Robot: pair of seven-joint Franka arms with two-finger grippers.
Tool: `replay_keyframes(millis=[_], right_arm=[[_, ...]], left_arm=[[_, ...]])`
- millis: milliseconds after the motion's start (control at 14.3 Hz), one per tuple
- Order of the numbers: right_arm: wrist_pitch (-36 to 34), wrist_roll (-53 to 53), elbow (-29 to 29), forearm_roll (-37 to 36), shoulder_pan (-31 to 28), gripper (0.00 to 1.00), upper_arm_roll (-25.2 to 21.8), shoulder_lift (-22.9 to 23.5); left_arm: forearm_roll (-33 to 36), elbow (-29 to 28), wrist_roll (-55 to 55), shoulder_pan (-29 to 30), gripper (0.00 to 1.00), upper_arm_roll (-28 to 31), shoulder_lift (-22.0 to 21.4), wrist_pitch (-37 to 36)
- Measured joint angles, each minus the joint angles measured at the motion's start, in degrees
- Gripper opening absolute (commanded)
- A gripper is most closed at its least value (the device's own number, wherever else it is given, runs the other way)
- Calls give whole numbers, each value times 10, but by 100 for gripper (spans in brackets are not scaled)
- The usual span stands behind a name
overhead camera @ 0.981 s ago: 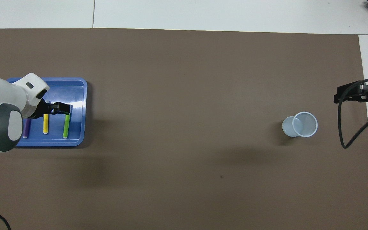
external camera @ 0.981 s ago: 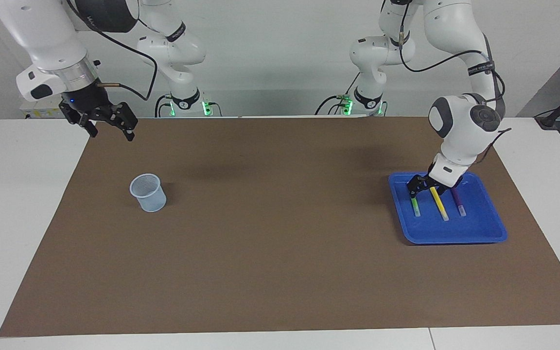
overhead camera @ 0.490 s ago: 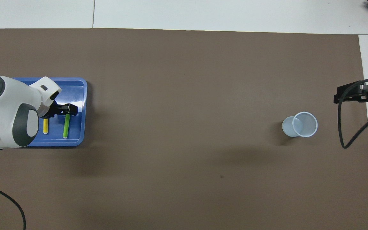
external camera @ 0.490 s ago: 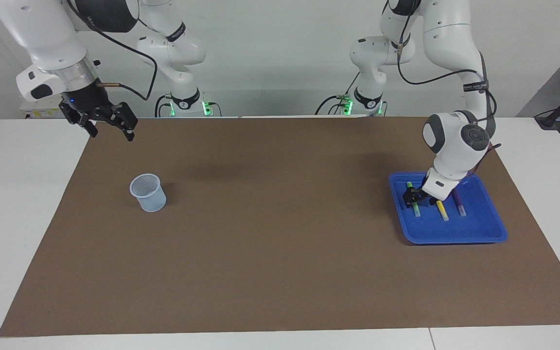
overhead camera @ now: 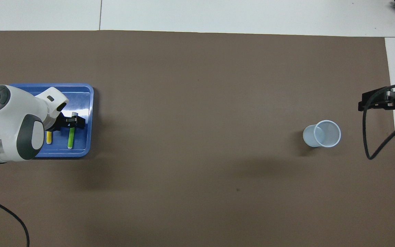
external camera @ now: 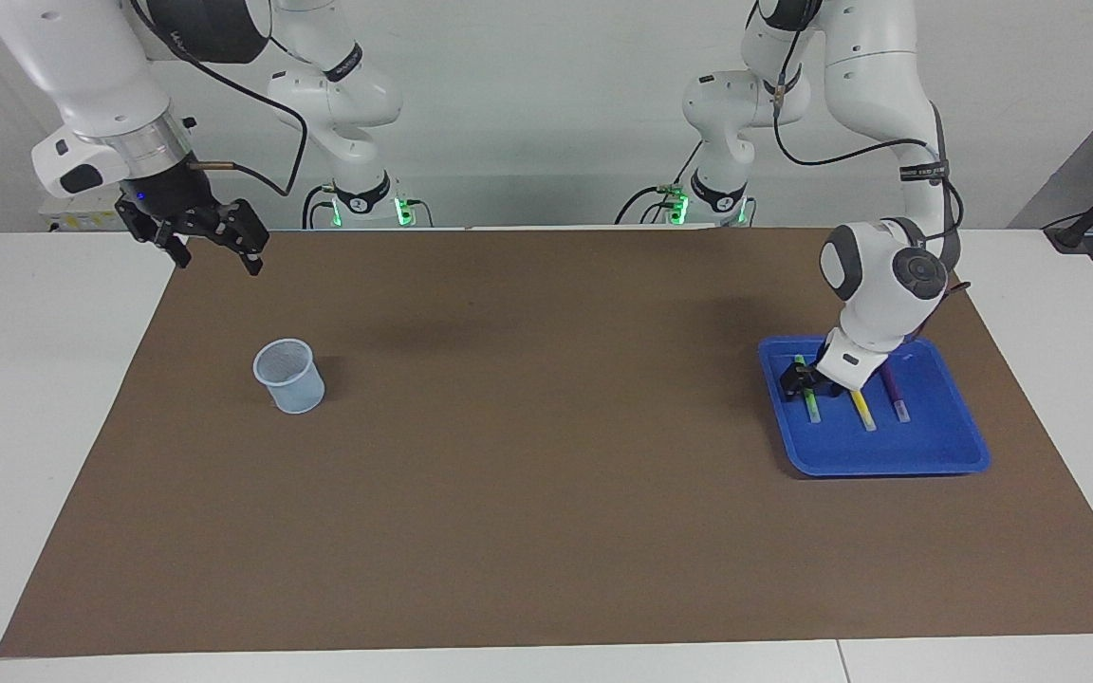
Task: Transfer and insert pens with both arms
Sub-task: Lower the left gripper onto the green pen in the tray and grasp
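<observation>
Purple pen (external camera: 894, 393) partly under left arm (external camera: 874, 285)

Left tool (external camera: 801, 381) low, arm bent steeply down; right tool (external camera: 214, 239) raised, open.

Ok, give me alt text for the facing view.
The left gripper is down in a blue tray, at the green pen lying beside a yellow pen and a purple pen. The right gripper waits open, raised above the table near a clear cup.

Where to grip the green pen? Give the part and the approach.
Grip the green pen across its mid-barrel, coming straight down. It lies flat in the tray, apart from the yellow pen, so fingers fit on either side. The left gripper is low over it.
</observation>
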Motion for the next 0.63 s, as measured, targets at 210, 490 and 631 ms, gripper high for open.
replay_keyframes(millis=[210,490,631], right_arm=[[0,0,0,0,0,100,0,0],[0,0,0,0,0,100,0,0],[0,0,0,0,0,100,0,0]], left_arm=[[-1,1,0,-1,48,-2,-2,0],[-2,2,0,-1,8,-3,-6,0],[-5,2,0,-1,0,-4,-7,0]])
